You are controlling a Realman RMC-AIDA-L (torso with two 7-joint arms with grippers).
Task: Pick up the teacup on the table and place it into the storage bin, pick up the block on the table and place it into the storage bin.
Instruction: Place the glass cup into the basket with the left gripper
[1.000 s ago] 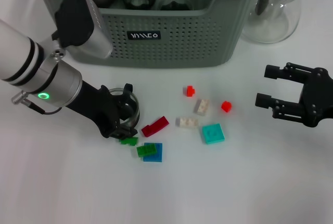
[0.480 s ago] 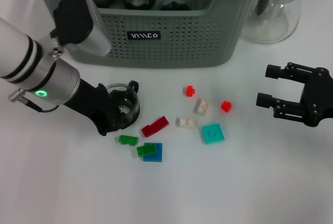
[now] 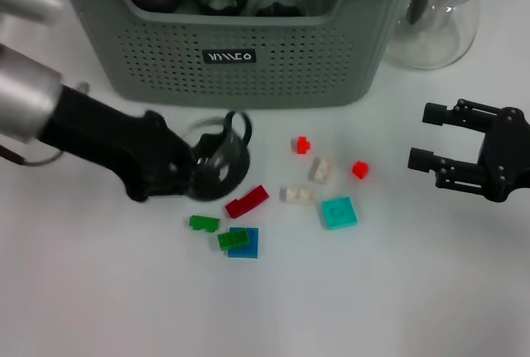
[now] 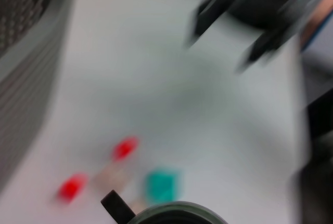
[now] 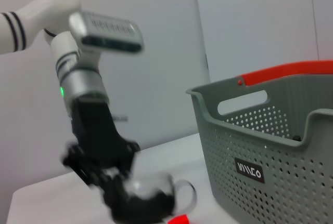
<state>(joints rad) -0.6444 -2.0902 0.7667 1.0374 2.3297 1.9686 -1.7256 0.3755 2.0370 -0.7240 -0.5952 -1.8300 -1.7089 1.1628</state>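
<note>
**Teacup gripped in front of storage bin**

Left end effector is clenched on the clear teacup, tilted, just in front of the storage bin. Coloured blocks, including a red block, lie on the tabletop near the bin. Right end effector waits released, well apart.

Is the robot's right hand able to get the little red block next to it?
Probably yes. The right hand hovers open beside the small red block, with bare table between them. The left hand, busy holding the teacup, is well away.
</note>
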